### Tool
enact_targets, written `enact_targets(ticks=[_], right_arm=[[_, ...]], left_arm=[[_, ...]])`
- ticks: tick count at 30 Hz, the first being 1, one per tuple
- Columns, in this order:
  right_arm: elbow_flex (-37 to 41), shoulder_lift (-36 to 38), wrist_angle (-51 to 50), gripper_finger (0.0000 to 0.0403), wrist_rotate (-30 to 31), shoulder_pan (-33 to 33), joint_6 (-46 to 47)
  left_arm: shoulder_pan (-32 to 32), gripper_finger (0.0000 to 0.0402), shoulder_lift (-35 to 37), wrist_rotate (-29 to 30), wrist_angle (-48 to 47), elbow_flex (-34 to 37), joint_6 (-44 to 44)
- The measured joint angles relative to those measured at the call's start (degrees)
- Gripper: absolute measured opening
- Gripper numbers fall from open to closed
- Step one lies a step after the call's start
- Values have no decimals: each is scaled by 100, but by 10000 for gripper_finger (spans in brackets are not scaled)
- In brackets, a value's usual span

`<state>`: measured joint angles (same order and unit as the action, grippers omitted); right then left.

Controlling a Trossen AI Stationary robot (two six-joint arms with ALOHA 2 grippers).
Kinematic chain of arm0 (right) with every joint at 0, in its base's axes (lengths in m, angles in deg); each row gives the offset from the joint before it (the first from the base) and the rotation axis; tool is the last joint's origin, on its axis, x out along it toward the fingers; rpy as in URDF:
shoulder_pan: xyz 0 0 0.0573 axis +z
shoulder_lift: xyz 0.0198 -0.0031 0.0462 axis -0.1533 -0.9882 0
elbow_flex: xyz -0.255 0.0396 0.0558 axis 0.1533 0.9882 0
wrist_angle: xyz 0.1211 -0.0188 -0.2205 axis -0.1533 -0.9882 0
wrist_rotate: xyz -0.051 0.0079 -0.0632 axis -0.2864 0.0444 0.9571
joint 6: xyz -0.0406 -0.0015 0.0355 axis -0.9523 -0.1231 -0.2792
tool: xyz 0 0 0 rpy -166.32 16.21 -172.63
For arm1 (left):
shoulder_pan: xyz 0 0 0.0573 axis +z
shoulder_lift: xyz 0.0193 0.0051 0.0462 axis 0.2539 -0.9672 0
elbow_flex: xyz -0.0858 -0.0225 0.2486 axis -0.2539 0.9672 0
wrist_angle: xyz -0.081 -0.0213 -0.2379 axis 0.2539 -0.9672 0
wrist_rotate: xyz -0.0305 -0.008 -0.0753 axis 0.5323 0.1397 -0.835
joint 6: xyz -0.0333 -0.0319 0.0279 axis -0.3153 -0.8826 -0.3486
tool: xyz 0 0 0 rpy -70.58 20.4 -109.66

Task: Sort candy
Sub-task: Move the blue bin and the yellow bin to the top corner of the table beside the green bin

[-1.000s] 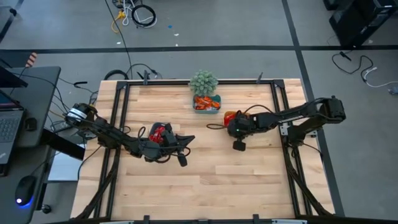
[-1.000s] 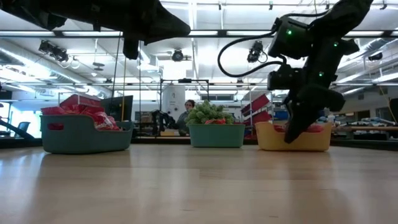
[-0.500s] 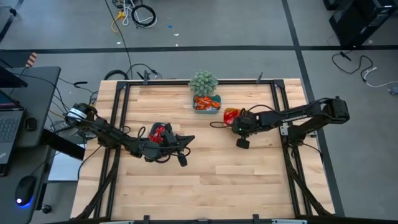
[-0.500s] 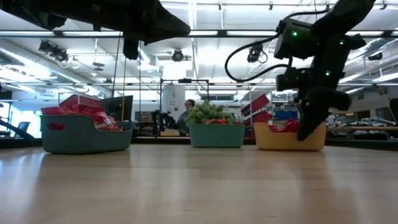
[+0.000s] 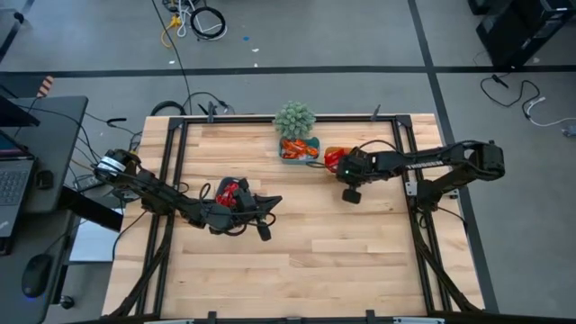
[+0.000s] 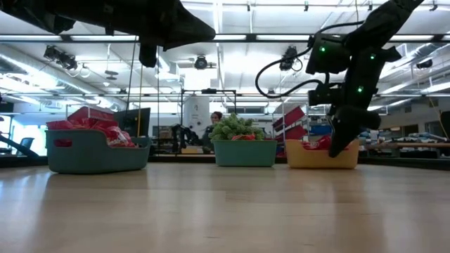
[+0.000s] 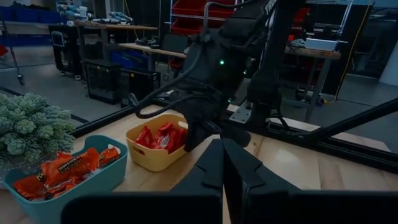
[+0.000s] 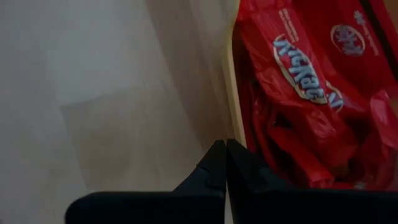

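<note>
right gripper hangs closed and empty at the yellow tray
left gripper waits closed and empty mid-table; red candy fills the yellow tray, more in the teal tray, orange in the far blue tray; a low pass could nudge the yellow tray's rim

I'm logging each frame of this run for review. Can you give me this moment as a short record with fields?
left tool: shut, above the table's left middle, by the teal tray
right tool: shut, empty, at the yellow tray's edge
yellow tray contents: red candy
teal tray contents: red candy
blue tray: orange candy, next to the plant
table: no loose candy seen
</note>
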<state>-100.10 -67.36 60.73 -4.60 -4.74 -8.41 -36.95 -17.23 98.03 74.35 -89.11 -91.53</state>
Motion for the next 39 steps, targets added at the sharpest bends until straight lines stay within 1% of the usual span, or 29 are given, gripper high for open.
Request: enact_targets(ticks=[7, 14, 23, 26, 27, 28, 30, 33, 36, 37, 39], right_arm=[[0, 0, -93, 0, 4, -259, -221], [0, 0, 205, 0, 20, -541, -445], [2, 0, 588, 0, 2, -680, -689], [0, 0, 687, 0, -4, -695, -765], [0, 0, 694, 0, -5, -695, -792], [0, 1, 692, 0, -6, -692, -813], [0, 41, 658, 0, -6, -642, -812], [0, 210, 640, 0, -7, -494, -788], [0, 471, 635, 0, -18, -294, -706], [0, 566, 636, 0, -28, -224, -642], [0, 760, 626, 0, -44, -76, -521]], left_arm=[[0, 1, 0, -1, -2, 0, 0], [0, 1, 0, -1, -1, 0, 2], [0, 1, 0, -1, -4, 0, -4], [0, 1, 22, -129, -51, 0, -4], [-4, 1, 84, -256, -212, 0, -15], [-10, 1, 167, -372, -448, -30, -103], [-53, 1, 389, -573, -1293, -173, -433], [-183, 1, 724, -833, -3269, -587, -1186], [-349, 1, 819, -1110, -5382, -1192, -2104], [-406, 1, 815, -1282, -6036, -1394, -2445], [-514, 0, 759, -1706, -7020, -1697, -3313]])
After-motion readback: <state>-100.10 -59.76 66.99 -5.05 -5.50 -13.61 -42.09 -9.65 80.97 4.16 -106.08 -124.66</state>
